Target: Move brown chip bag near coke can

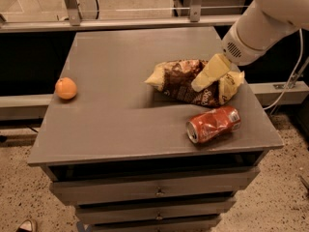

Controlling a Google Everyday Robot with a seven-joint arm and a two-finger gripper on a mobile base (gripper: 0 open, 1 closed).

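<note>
Surface point(120, 120): grey cabinet top, all four edges in view. Open room across the middle and the left half. The right front corner is crowded.

Containers: drawers point(154, 192) under the top, closed, contents not visible.

Chip bag point(178, 81): crumpled, brown with pale yellow ends, right of centre, long side running left to right. Its right end is near the right edge.

Can point(213, 124): red, dented, on its side, just in front of the bag's right half and apart from it. It is close to the front and right edges.

Hand point(211, 92): comes down from the white arm point(260, 28) at upper right and hovers open over the right part of the bag.

Orange point(65, 88): alone near the left edge, well apart from bag and can. Nothing lies between bag and can.
</note>
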